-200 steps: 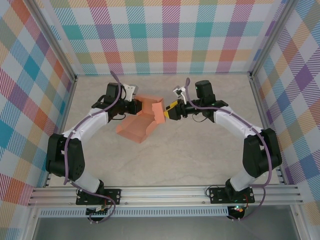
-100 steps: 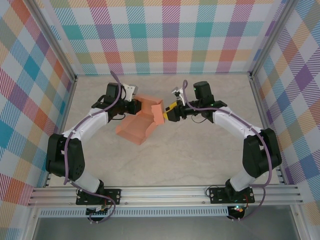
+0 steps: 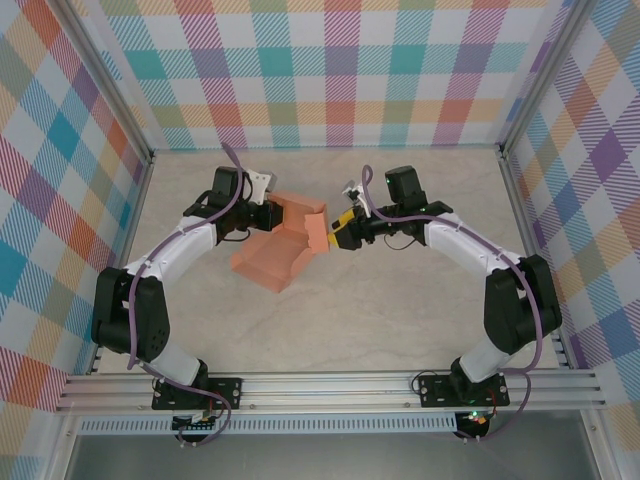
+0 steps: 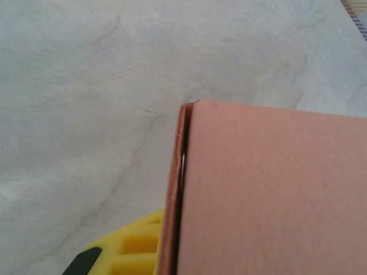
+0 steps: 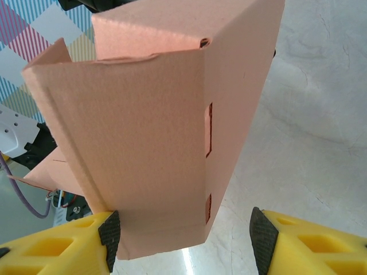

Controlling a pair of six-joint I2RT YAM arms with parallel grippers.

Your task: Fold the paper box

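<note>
Salmon-orange paper box [image 3: 272, 258] half folded near the middle of the table [image 3: 400, 310], left tool [image 3: 277, 213] clamped on its wall at 10 o'clock, right tool [image 3: 337, 228] at 3 o'clock, jaws apart around the raised flap [image 5: 143, 143], one side touching it

The paper box [image 5: 172, 114] was matt, finely textured card; the surface [image 4: 86, 86] was smooth, marble-patterned and faintly glossy.

Paper box [image 5: 155, 132] between wide-parted yellow jaws
</note>
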